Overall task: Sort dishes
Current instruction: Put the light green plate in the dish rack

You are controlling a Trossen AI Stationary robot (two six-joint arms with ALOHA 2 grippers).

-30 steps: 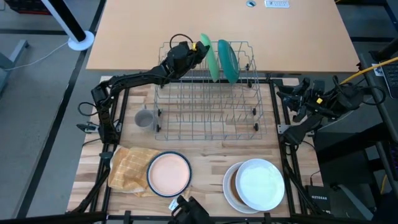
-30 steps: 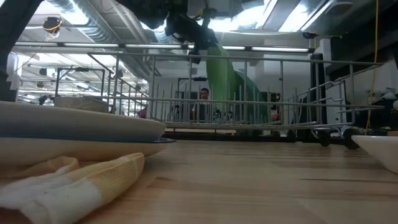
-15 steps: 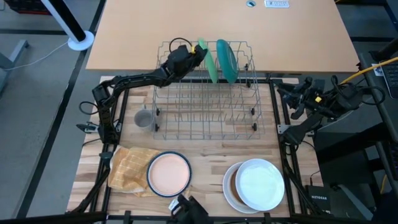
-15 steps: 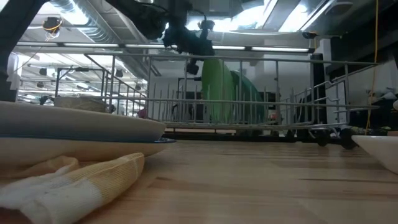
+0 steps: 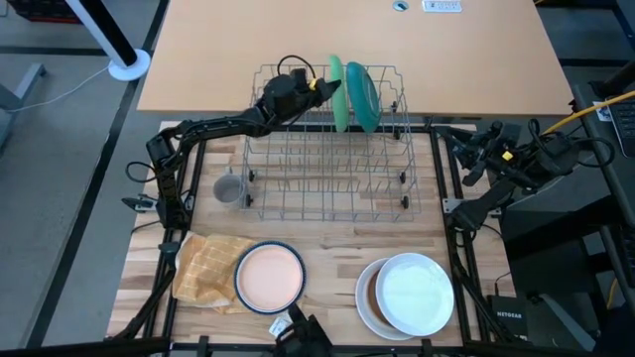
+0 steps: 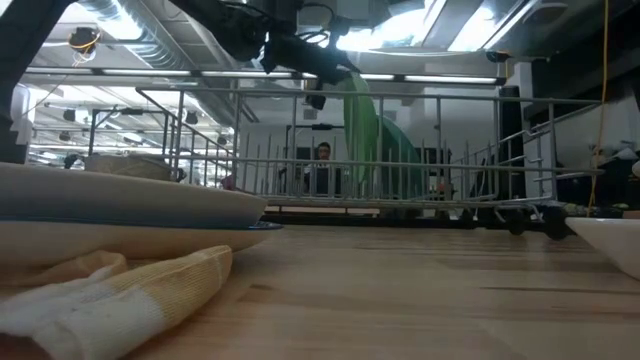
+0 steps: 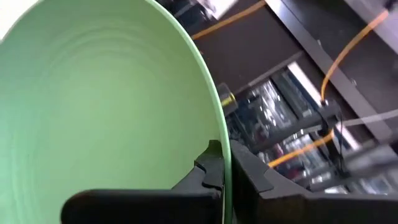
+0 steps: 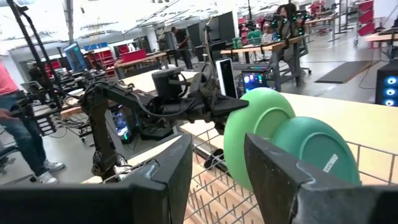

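While the left gripper reaches over the far end of the grey wire rack in the high view, its fingers are pinched on the rim of the green plate, which stands on edge in the rack just beside the teal plate. A grey mug sits left of the rack; a peach plate, partly on a checked cloth, and a white plate on a brown one lie at the near edge. The right gripper waits at the table's right side.

From the low view, the green plate tilts inside the rack, held from above.

Seen by the left wrist, dark fingers clamp the green plate's rim.

Across the right wrist view, the right arm's own fingers stand spread with nothing between them.
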